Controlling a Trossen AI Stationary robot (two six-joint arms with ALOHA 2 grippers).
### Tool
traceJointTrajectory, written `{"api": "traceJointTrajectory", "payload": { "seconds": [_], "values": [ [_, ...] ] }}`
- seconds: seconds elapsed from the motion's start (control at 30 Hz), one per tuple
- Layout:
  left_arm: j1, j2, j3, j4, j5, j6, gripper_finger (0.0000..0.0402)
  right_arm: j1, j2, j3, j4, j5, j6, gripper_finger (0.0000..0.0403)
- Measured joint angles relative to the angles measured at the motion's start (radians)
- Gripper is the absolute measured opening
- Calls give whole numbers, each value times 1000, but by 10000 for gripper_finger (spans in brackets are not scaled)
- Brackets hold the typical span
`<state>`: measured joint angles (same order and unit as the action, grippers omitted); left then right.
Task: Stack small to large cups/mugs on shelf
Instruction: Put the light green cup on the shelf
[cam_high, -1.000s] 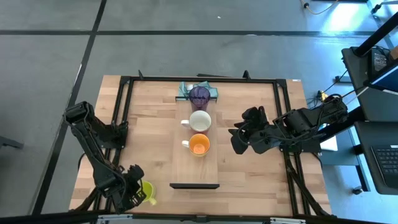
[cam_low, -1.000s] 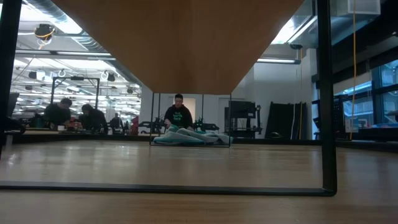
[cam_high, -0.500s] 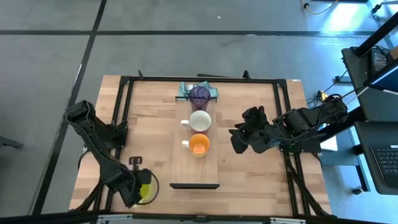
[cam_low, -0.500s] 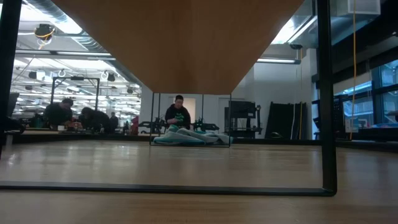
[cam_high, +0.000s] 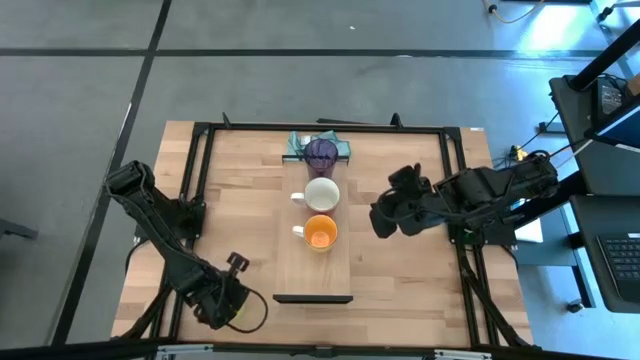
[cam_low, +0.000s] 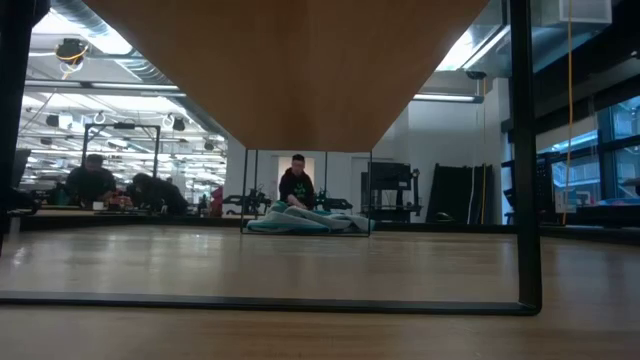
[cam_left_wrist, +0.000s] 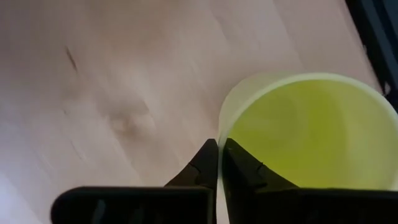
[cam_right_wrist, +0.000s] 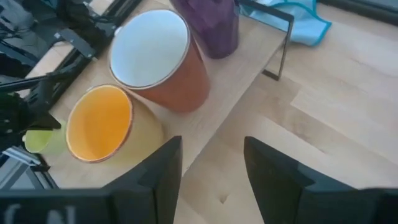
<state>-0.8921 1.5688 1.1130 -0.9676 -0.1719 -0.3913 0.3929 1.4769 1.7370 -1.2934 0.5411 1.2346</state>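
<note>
Yellow-green mug (cam_left_wrist: 311, 134): near the table's front-left corner, off the shelf (cam_high: 313, 268), its rim pinched between the closed fingers of the left gripper (cam_left_wrist: 217, 163). Purple tumbler (cam_high: 321, 153), red mug (cam_high: 321, 194), orange mug (cam_high: 320, 233): lined along the shelf. Right gripper (cam_right_wrist: 211, 163): beside them, fingers spread, holding nothing.

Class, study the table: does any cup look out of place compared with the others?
Yes. The yellow-green cup is off the shelf, near the table's front-left corner, its rim pinched by the left end effector. The purple, white and orange cups stand in a row on the shelf.
</note>
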Motion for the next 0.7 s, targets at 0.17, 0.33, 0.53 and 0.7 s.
{"api": "traceJointTrajectory", "payload": {
  "seconds": [0.17,0.33,0.53,0.7],
  "values": [
    [-6,0,0,-1,0,153,6,-16,0,0,-19,-38,0,174],
    [-6,0,0,-3,12,273,5,-18,0,0,-42,-41,-3,174],
    [-6,1,0,24,29,459,5,-18,0,0,-75,-42,17,174],
    [-5,1,0,33,32,554,5,-18,0,0,-78,-44,18,174]
  ]
}}
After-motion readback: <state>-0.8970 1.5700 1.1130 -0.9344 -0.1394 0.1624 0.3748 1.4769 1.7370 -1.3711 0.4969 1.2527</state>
